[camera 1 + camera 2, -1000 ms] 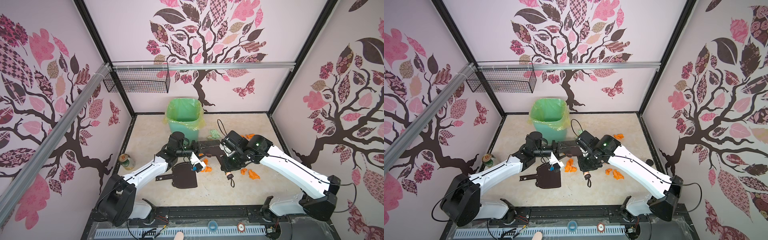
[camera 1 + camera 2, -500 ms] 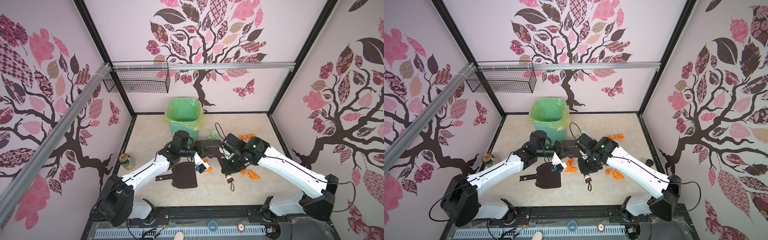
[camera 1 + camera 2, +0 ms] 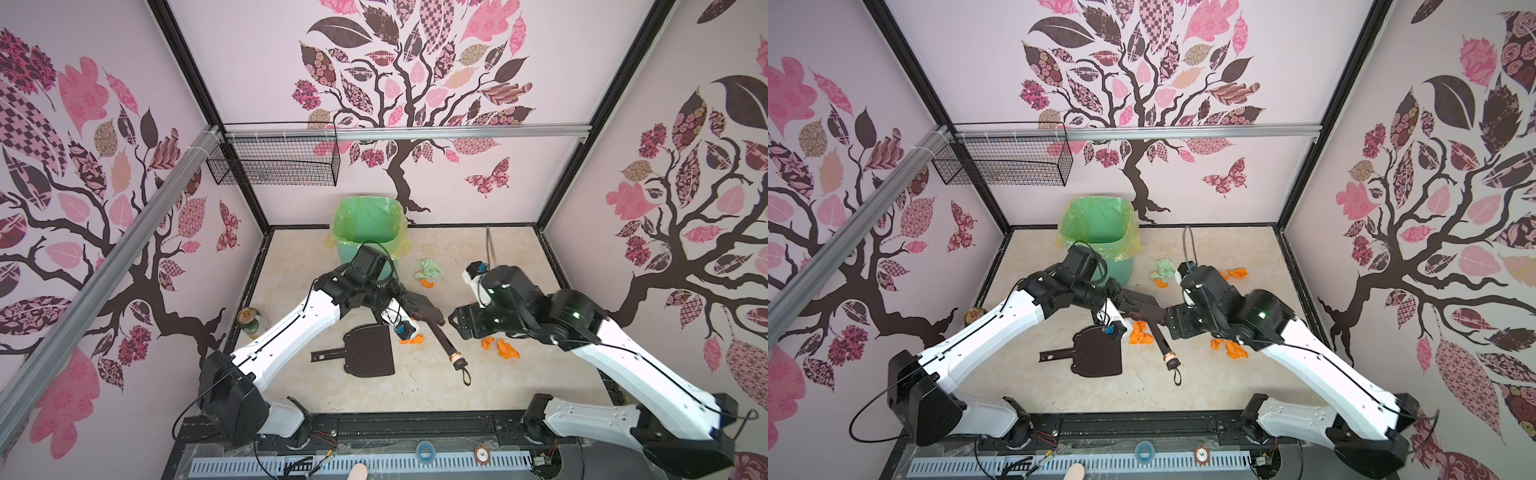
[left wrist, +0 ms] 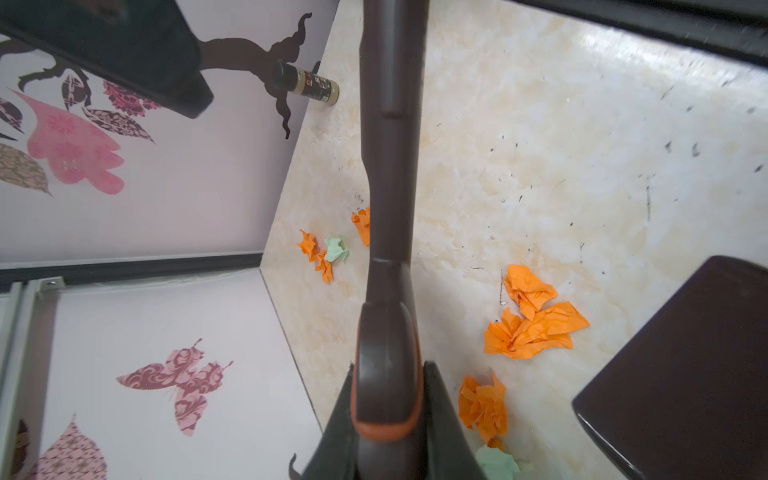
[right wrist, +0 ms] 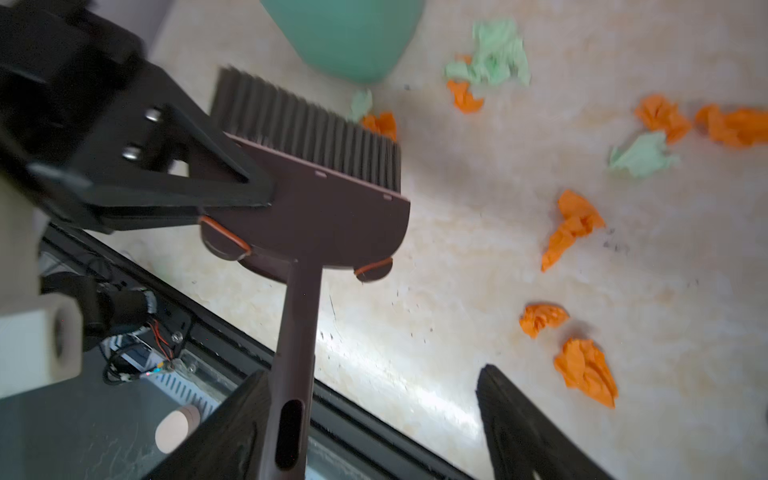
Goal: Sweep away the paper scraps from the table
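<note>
Crumpled orange and mint-green paper scraps (image 3: pixel 505 349), scattered in small clusters, lying on mottled beige table (image 3: pixel 419 395)

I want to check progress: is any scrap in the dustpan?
No, in a top view the dustpan is bare; orange scraps lie beside it on the table.

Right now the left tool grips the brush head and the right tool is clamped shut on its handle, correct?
No. The right tool is open, jaws apart either side of the brush handle, as the right wrist view shows. The left tool does grip the brush head.
</note>
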Robot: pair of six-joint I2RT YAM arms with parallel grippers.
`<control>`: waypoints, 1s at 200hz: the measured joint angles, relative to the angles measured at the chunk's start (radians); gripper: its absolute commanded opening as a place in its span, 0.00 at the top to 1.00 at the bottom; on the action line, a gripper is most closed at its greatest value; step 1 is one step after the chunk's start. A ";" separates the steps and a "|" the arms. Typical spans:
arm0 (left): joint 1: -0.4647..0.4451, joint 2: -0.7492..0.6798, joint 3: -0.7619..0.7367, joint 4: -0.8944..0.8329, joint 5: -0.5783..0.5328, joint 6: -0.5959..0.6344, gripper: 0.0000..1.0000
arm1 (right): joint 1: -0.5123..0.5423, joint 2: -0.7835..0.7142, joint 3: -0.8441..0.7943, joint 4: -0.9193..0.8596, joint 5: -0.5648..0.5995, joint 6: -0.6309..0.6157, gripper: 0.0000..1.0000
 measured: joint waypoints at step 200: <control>0.050 0.538 0.781 -0.798 0.058 -0.087 1.00 | 0.116 -0.122 -0.194 0.275 -0.112 -0.358 0.27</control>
